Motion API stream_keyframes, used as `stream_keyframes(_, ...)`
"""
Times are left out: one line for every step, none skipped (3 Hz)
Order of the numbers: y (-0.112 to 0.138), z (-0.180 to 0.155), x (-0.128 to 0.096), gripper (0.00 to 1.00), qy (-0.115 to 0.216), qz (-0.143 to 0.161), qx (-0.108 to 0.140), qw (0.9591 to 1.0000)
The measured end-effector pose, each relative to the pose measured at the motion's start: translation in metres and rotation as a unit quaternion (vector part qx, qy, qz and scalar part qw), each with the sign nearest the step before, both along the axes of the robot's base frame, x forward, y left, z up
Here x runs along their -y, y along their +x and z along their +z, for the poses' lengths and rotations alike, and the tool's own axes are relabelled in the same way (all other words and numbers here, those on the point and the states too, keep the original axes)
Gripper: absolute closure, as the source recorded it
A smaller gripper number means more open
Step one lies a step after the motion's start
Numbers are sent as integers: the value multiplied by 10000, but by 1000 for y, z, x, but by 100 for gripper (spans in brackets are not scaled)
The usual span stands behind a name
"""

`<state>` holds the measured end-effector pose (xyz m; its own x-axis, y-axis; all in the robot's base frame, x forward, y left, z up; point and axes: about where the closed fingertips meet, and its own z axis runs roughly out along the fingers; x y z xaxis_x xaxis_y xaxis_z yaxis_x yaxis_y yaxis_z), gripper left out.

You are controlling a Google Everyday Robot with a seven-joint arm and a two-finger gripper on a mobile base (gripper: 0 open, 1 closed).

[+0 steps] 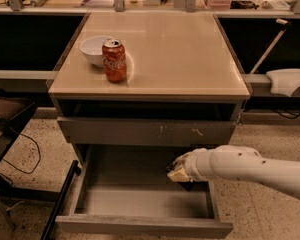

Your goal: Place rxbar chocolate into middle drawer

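Observation:
My gripper (180, 175) is at the end of the white arm that reaches in from the right. It hangs low over the right rear part of the open middle drawer (140, 227), which has a plain grey front panel and a grey inside. A small dark piece (186, 185) shows right under the gripper's end. It looks like the black wrapper of the rxbar chocolate, and most of it is hidden by the gripper. It is held above the drawer floor.
A red soda can (114, 60) and a white bowl (94, 50) stand at the left of the cabinet top (180, 54). The drawer front with pale scratch marks (150, 132) above is closed. A dark chair (5, 119) and a cable are at the left.

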<state>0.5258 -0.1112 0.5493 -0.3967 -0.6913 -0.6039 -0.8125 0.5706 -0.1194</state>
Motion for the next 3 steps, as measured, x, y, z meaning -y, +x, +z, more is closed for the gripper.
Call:
stream_keyframes(8, -73, -34, 100, 84, 132, -386, 9991)
stream_keyframes(8, -76, -35, 100, 80, 117, -372, 9992)
stream_keyframes(10, -108, -24, 100, 142, -97, -373, 9992)
